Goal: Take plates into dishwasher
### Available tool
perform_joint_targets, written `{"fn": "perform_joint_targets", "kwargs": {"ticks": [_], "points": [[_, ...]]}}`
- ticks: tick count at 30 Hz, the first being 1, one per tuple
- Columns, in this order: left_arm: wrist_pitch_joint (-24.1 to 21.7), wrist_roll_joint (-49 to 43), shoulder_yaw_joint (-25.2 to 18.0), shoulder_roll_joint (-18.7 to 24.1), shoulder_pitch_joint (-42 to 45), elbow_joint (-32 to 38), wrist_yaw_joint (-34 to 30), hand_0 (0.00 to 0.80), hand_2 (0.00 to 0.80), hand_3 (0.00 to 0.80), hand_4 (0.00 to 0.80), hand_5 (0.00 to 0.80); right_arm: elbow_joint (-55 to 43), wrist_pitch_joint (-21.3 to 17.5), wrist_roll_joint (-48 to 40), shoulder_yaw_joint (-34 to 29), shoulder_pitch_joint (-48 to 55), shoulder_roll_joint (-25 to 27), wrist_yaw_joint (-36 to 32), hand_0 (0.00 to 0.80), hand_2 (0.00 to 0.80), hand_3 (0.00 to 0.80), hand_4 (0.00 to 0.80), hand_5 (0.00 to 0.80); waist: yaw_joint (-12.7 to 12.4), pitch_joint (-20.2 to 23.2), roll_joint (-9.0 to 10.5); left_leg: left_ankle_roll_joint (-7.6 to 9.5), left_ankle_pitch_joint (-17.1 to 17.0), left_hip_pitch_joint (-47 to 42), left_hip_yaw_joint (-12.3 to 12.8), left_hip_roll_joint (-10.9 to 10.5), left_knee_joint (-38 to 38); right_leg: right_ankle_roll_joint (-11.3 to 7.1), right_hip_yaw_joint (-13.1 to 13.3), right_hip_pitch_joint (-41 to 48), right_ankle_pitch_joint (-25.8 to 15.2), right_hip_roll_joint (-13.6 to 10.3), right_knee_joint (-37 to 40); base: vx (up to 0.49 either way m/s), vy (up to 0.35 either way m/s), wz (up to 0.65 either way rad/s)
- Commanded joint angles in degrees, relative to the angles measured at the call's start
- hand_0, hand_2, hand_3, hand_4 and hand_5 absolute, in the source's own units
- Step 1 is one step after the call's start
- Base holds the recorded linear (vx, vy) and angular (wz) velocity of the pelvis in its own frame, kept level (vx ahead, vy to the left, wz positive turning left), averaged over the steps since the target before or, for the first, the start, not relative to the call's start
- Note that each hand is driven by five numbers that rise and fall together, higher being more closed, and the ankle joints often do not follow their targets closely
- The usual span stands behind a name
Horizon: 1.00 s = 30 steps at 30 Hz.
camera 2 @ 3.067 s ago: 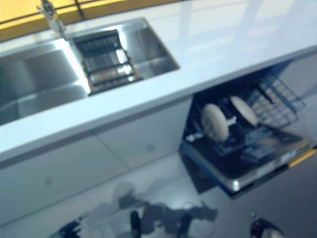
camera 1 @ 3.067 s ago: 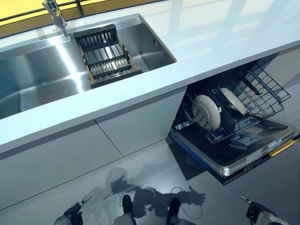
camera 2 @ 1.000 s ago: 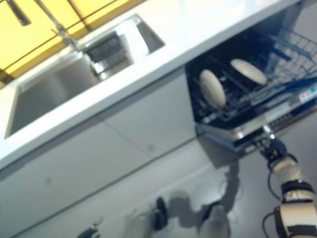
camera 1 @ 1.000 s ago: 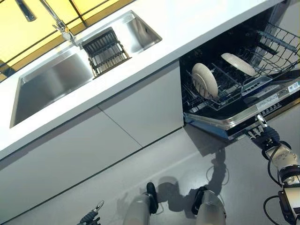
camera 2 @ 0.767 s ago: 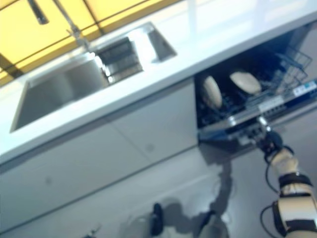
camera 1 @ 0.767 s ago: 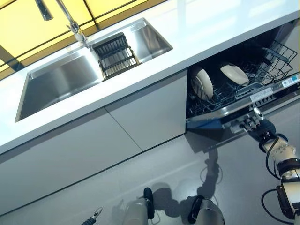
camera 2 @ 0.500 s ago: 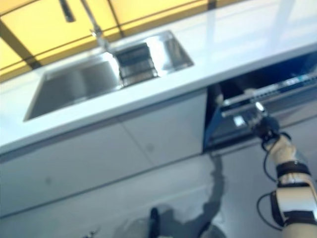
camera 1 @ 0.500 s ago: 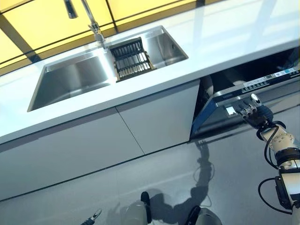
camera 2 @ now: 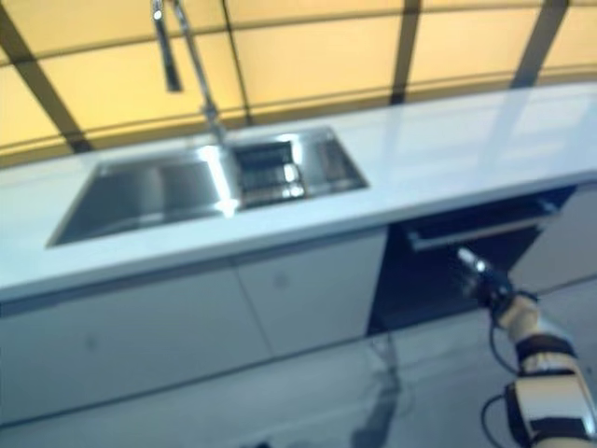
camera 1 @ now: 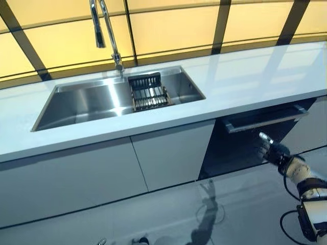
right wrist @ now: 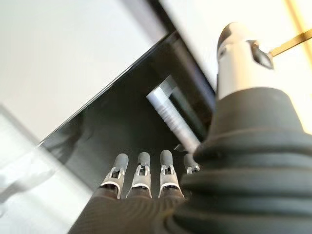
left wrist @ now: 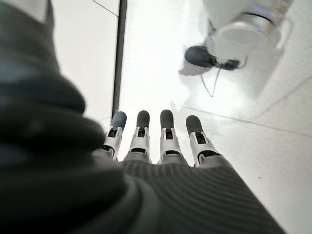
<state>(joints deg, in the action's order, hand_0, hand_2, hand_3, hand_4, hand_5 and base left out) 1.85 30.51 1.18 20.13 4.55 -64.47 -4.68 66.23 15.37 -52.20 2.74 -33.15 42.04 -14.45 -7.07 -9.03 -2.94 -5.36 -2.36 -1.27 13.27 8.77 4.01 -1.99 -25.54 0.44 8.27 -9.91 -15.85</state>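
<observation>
No plates show in any view. The dishwasher's dark door (camera 1: 240,148) stands upright under the counter, shut or very nearly so, with its silver handle (camera 1: 263,119) across the top. My right hand (camera 1: 271,149) is at the door's front just below the handle, open, its fingers (right wrist: 142,170) straight and pointing at the dark panel (right wrist: 122,126). I cannot tell whether they touch it. My left hand (left wrist: 161,146) hangs low over the pale floor, open and holding nothing.
A steel sink (camera 1: 92,102) with a dark drain rack (camera 1: 148,92) and a tall faucet (camera 1: 106,30) lies in the white counter (camera 1: 245,81). White cabinet fronts (camera 1: 168,153) stand left of the dishwasher. Grey floor (camera 1: 168,214) spreads in front.
The dishwasher door has swung up from lying open to upright with my right hand on it, hiding the rack and its two plates. The camera has tilted upward.
</observation>
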Motion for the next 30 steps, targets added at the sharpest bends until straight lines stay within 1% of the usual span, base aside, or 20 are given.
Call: {"fn": "perform_joint_targets", "kwargs": {"ticks": [1, 3, 7, 9, 10, 11, 12, 13, 14, 15, 18, 20, 22, 23, 30], "points": [[-2.4, -0.5, 0.6, 1.5, -1.5, -2.2, -0.9, 0.000, 0.000, 0.000, 0.000, 0.000, 2.2, -2.6, 2.1, -2.6, -2.3, -1.6, -0.4, 0.000, 0.000, 0.000, 0.000, 0.000, -0.1, -0.1, 3.14, 0.71, 1.8, 0.2, 1.0, -1.9, -0.3, -1.89, 1.5, 9.8, -4.2, 1.6, 14.4, 0.006, 0.106, -0.07], [-3.0, 0.0, 0.5, 1.0, -2.6, -3.5, -1.0, 0.000, 0.000, 0.000, 0.000, 0.000, 2.6, -2.5, 4.0, -2.8, 0.7, -3.5, -0.3, 0.000, 0.000, 0.000, 0.000, 0.000, 0.4, 1.4, 3.52, 0.89, 1.0, -1.2, 1.2, -2.5, -3.4, -2.44, 1.5, 10.0, -5.3, 1.9, 16.6, -0.004, 0.128, -0.06], [-3.2, -0.2, 0.5, 0.1, -4.5, -5.9, -0.9, 0.000, 0.000, 0.000, 0.000, 0.000, 4.1, -4.6, 7.2, -2.6, 7.2, -8.1, -0.3, 0.000, 0.000, 0.000, 0.000, 0.000, 1.4, 4.0, 3.97, 1.34, 0.0, -3.5, 1.6, -3.3, -8.6, -3.24, 1.2, 9.9, -7.0, 2.2, 19.7, -0.010, 0.134, -0.03], [-3.2, -0.7, 0.9, -0.2, -4.9, -6.4, -1.0, 0.000, 0.000, 0.000, 0.000, 0.000, 4.5, -5.1, 8.2, -2.8, 8.9, -9.3, -0.4, 0.000, 0.000, 0.000, 0.000, 0.000, 1.5, 4.6, 4.10, 1.51, 0.1, -3.5, 1.4, -3.5, -9.0, -3.37, 1.0, 9.9, -7.3, 2.3, 20.1, -0.020, 0.115, 0.02], [-2.3, -1.7, 1.4, -0.5, -5.6, -7.5, -1.1, 0.000, 0.000, 0.000, 0.000, 0.000, 5.1, -6.1, 8.0, -3.0, 11.4, -10.9, -1.1, 0.000, 0.000, 0.000, 0.000, 0.000, 1.8, 5.5, 4.25, 1.82, 0.6, -3.4, 1.2, -3.8, -9.0, -3.63, 0.9, 9.7, -7.8, 2.3, 20.8, -0.028, 0.112, 0.04], [-1.8, -1.7, 1.7, -0.6, -5.7, -7.8, -1.1, 0.000, 0.000, 0.000, 0.000, 0.000, 5.1, -6.5, 7.8, -3.1, 12.0, -11.4, -1.1, 0.000, 0.000, 0.000, 0.000, 0.000, 1.8, 5.8, 4.29, 1.89, 0.8, -3.3, 1.1, -3.9, -9.0, -3.71, 0.8, 9.6, -7.8, 2.2, 20.8, -0.052, 0.155, 0.04], [-0.3, -2.4, 2.4, -1.1, -6.2, -9.6, -1.6, 0.000, 0.000, 0.000, 0.000, 0.000, 5.4, -8.8, 9.5, -3.2, 14.5, -13.4, -1.8, 0.000, 0.000, 0.000, 0.000, 0.000, 2.1, 6.4, 4.37, 2.02, 1.2, -3.3, 0.9, -4.0, -9.0, -3.95, 0.6, 9.2, -8.0, 2.1, 20.8, -0.041, 0.104, 0.05], [-0.1, -4.1, 2.8, -1.5, -6.5, -11.0, -1.9, 0.000, 0.000, 0.000, 0.000, 0.000, 5.4, -10.3, 10.0, -3.0, 16.0, -14.8, -1.9, 0.000, 0.000, 0.000, 0.000, 0.000, 2.3, 6.8, 4.44, 2.14, 1.4, -3.3, 0.9, -4.2, -9.0, -4.09, 0.6, 8.9, -8.1, 2.1, 20.8, -0.039, 0.114, 0.03], [-0.2, -6.7, 3.6, -1.8, -6.7, -11.9, -1.6, 0.000, 0.000, 0.000, 0.000, 0.000, 5.2, -11.6, 7.3, -2.5, 17.3, -16.6, -1.8, 0.000, 0.000, 0.000, 0.000, 0.000, 2.5, 7.2, 4.48, 2.31, 1.6, -3.4, 1.0, -4.3, -9.0, -4.23, 0.7, 8.6, -8.2, 2.0, 20.8, -0.017, 0.079, 0.03], [0.2, -7.9, 4.2, -1.9, -6.7, -12.4, -1.9, 0.000, 0.000, 0.000, 0.000, 0.000, 5.1, -12.0, 5.5, -2.2, 18.2, -17.7, -1.5, 0.000, 0.000, 0.000, 0.000, 0.000, 2.7, 7.5, 4.51, 2.40, 1.7, -3.5, 1.1, -4.3, -9.0, -4.30, 0.8, 8.4, -8.3, 1.9, 20.8, -0.012, 0.073, 0.00], [4.6, -7.7, 5.7, -3.1, -6.7, -14.0, -3.2, 0.000, 0.000, 0.000, 0.000, 0.000, 5.2, -15.7, 5.6, -1.8, 22.5, -22.9, -2.0, 0.000, 0.000, 0.000, 0.000, 0.000, 3.7, 8.4, 4.24, 2.86, 2.5, -3.8, 1.4, -4.6, -9.0, -4.54, 1.4, 8.0, -8.4, 1.8, 20.8, -0.011, 0.051, -0.03], [6.2, -8.0, 6.1, -4.0, -6.8, -14.9, -3.5, 0.000, 0.000, 0.000, 0.000, 0.000, 5.3, -17.2, 5.8, -1.0, 24.1, -25.4, -1.8, 0.000, 0.000, 0.000, 0.000, 0.000, 4.0, 8.9, 4.09, 3.02, 2.9, -4.0, 1.3, -4.8, -9.0, -4.68, 1.6, 7.9, -8.3, 1.7, 20.8, -0.005, 0.017, -0.02], [6.9, -9.2, 6.2, -4.9, -6.8, -15.9, -3.3, 0.000, 0.000, 0.000, 0.000, 0.000, 5.7, -17.9, 5.9, -0.1, 25.4, -27.6, -2.0, 0.000, 0.000, 0.000, 0.000, 0.000, 4.4, 9.4, 3.99, 3.17, 3.2, -4.2, 1.2, -4.9, -9.0, -4.82, 1.8, 7.9, -8.3, 1.6, 20.8, 0.000, 0.000, 0.00], [6.9, -9.9, 6.3, -5.3, -6.9, -16.3, -3.1, 0.000, 0.000, 0.000, 0.000, 0.000, 5.9, -17.6, 6.3, 0.3, 25.8, -28.2, -2.2, 0.000, 0.000, 0.000, 0.000, 0.000, 4.6, 9.6, 3.98, 3.20, 3.3, -4.3, 1.2, -5.0, -9.0, -4.85, 1.9, 7.8, -8.3, 1.6, 20.8, 0.000, 0.000, 0.00], [7.6, -11.3, 8.2, -7.8, -6.9, -16.3, -1.3, 0.000, 0.000, 0.000, 0.000, 0.000, 6.7, -16.8, 13.9, 4.5, 27.8, -31.1, -3.0, 0.000, 0.000, 0.000, 0.000, 0.000, 4.8, 10.0, 3.84, 3.37, 3.7, -4.8, 0.6, -5.2, -9.0, -4.74, 1.7, 8.3, -8.2, 1.7, 20.8, -0.003, 0.005, -0.02]]}}
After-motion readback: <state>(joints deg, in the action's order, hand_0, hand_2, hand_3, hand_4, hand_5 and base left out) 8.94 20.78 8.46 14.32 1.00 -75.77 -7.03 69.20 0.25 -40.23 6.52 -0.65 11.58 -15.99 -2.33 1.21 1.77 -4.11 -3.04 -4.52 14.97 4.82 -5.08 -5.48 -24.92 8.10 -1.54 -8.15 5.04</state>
